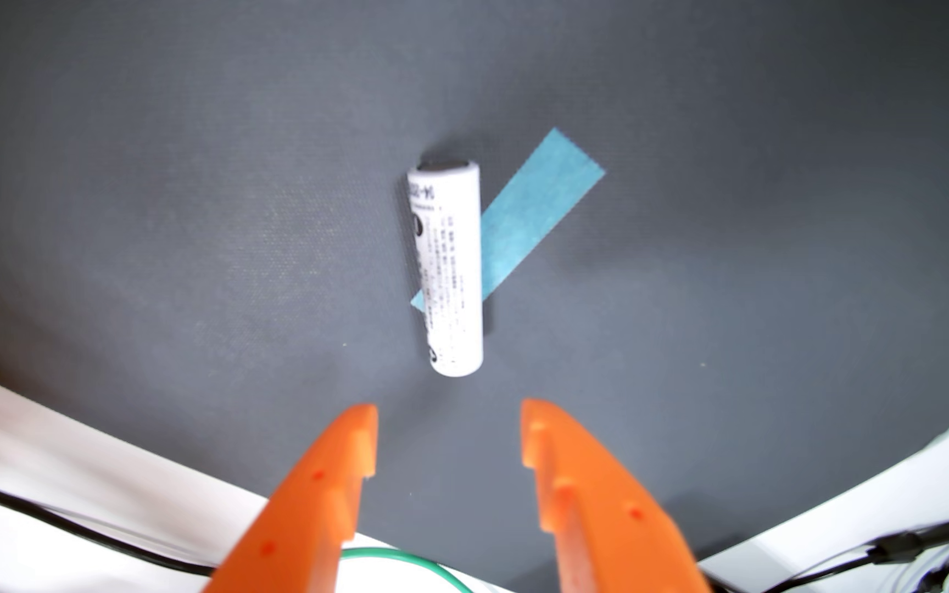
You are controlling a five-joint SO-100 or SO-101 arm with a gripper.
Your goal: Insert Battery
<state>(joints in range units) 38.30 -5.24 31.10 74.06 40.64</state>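
Dark grey mat (175,199) carried a white printed cylindrical battery (449,268) lying across blue tape strip (540,199). Orange two-finger gripper (449,425) hovered near, jaws spread, empty. Judged: approach step; next, descend astride battery.

Matt grey woven-textured mat (175,228), smooth white-wrapped battery (449,268), matt blue paper-like tape (535,211), smooth orange plastic hand (449,425)

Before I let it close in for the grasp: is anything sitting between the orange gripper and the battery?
Nothing visible. The open gripper faces the battery across bare grey mat. The blue tape lies flat under and beside the battery, not in the way.
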